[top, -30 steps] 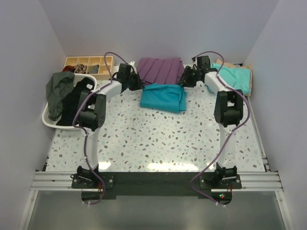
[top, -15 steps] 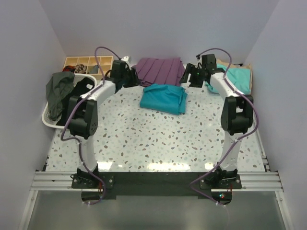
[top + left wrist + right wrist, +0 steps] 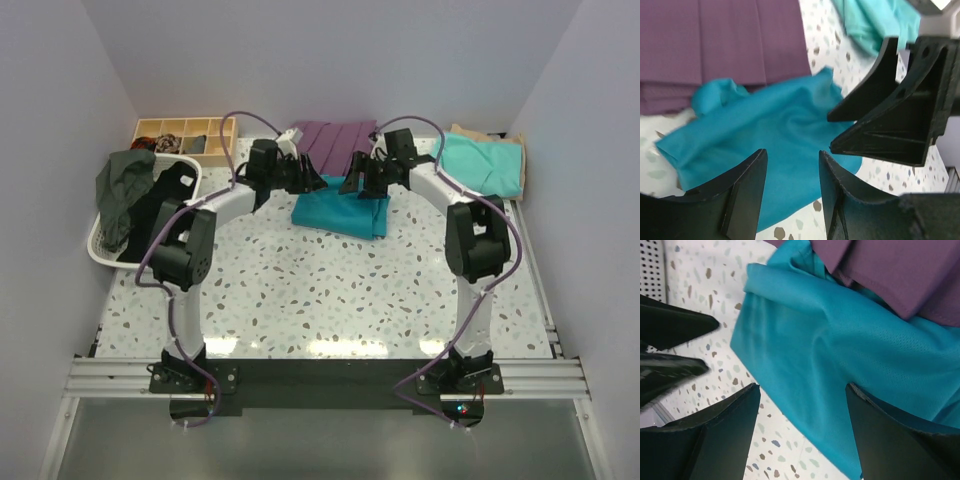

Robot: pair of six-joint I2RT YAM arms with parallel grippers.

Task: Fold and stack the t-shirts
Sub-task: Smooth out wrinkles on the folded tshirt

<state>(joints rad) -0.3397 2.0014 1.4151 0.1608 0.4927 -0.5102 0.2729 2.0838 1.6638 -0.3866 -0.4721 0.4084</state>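
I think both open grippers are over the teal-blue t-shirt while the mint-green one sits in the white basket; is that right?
Not quite: the top view shows the mint-green t-shirt lying at the table's far right, not in the white basket. The rest holds.

Left tool (image 3: 311,183) and right tool (image 3: 351,185), reached far forward, face each other, jaws apart.
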